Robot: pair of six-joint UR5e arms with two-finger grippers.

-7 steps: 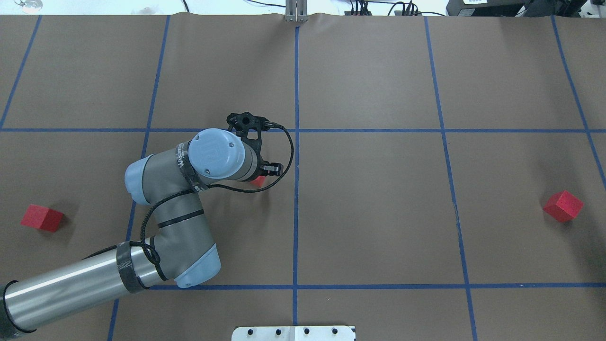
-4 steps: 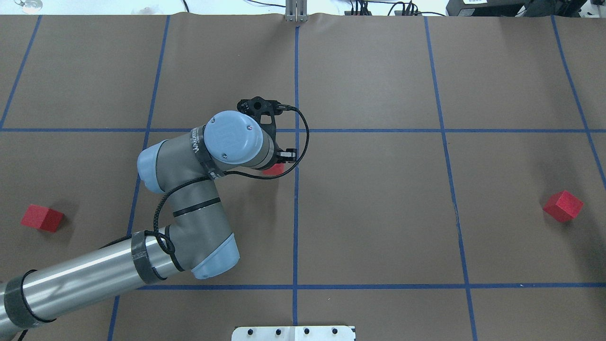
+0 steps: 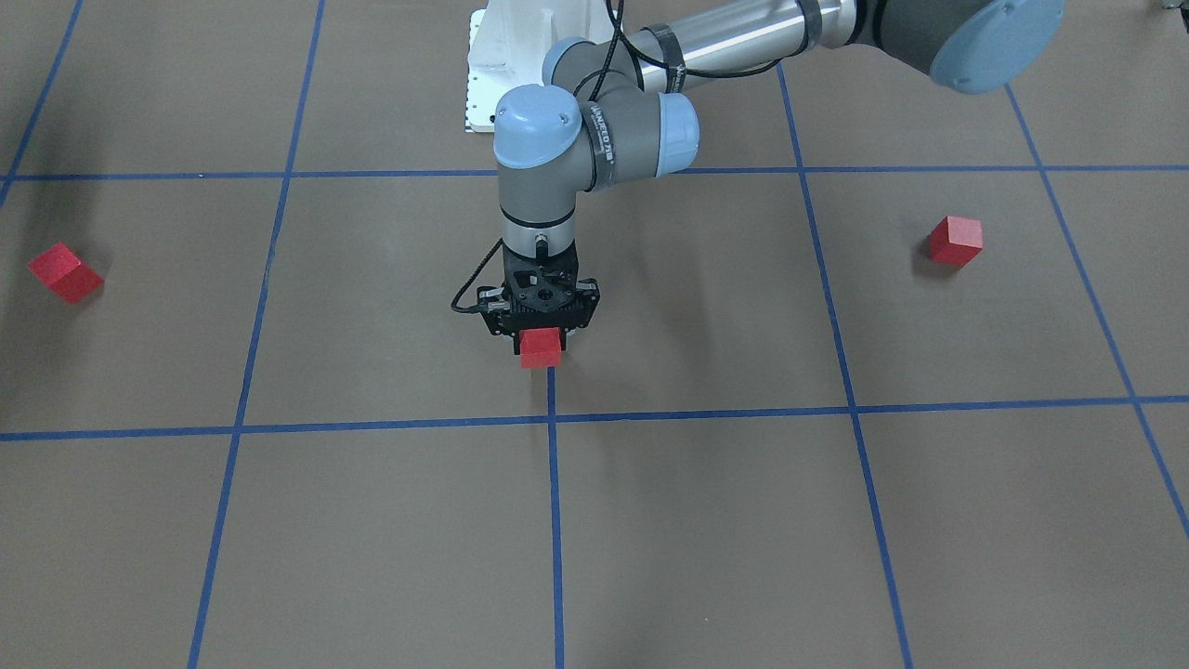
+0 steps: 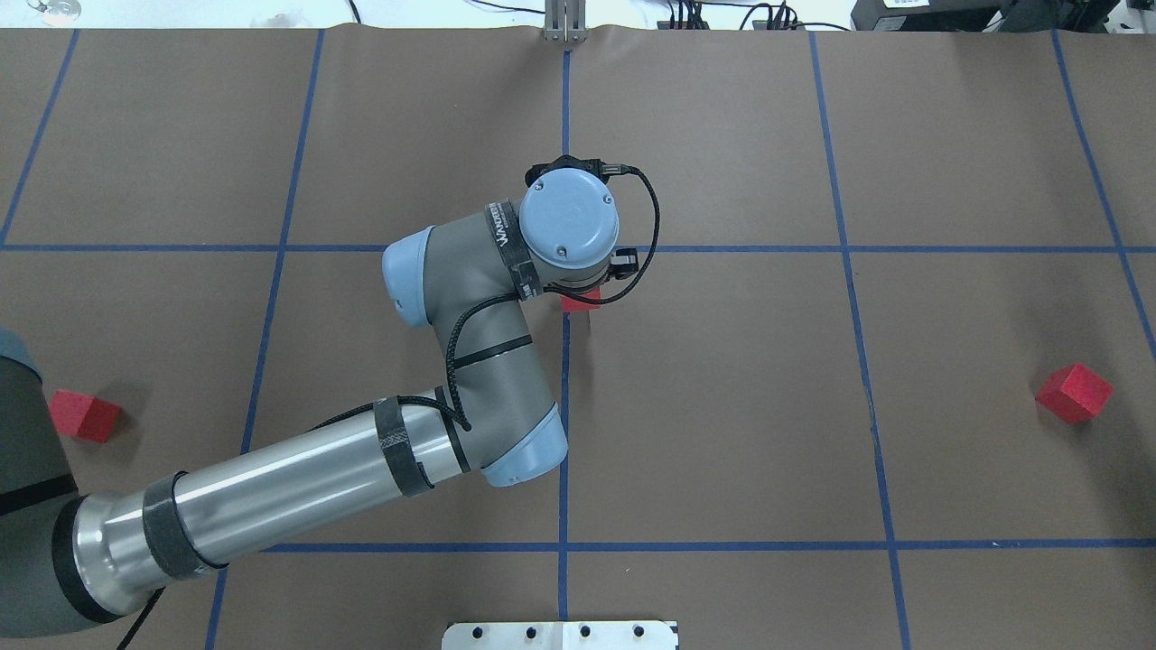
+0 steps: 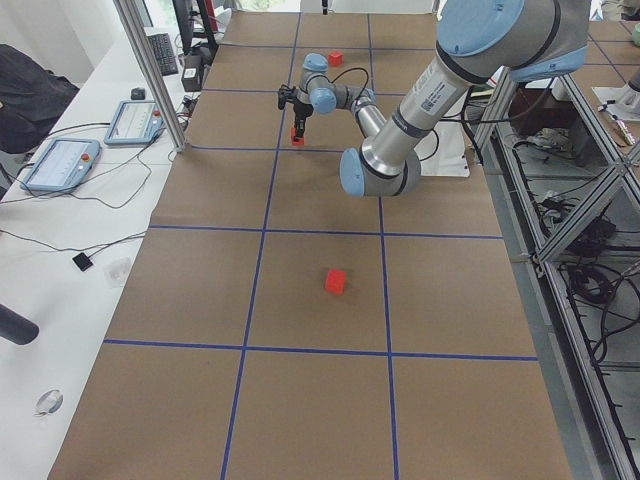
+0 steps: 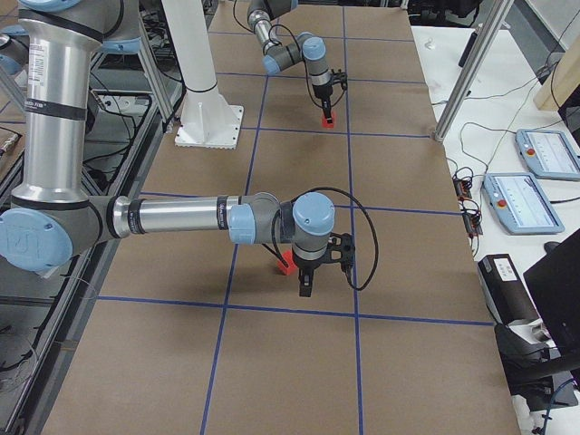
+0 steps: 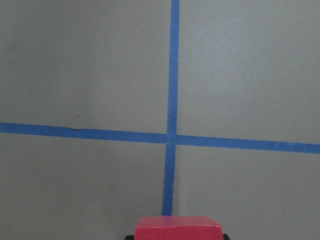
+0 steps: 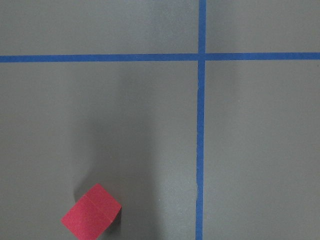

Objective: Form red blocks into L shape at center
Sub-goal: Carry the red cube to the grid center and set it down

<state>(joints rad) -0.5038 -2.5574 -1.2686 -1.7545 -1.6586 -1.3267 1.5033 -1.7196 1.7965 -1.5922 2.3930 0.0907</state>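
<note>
Over the middle tape line (image 4: 564, 515), just on the robot's side of the center crossing (image 4: 566, 248), my left gripper (image 3: 542, 340) holds one red cube (image 3: 541, 350), its fingers closed against two opposite faces of it. A second ago this gripper and its cube were well to the left of the line, inside the neighbouring square. Now they have travelled across and a little forward, so the cube hangs right above the blue tape, near the crossing but not yet on it. I judge that the carry is almost finished, and that a short advance and a lowering remain before release. The second red cube (image 4: 83, 415) and the third red cube (image 4: 1074, 393) have not moved, and both lie well apart from the center. My right gripper (image 6: 306, 285) hangs just beside the third one, but I cannot tell whether it is open or closed. So only the first of three pieces is close to its place.
</note>
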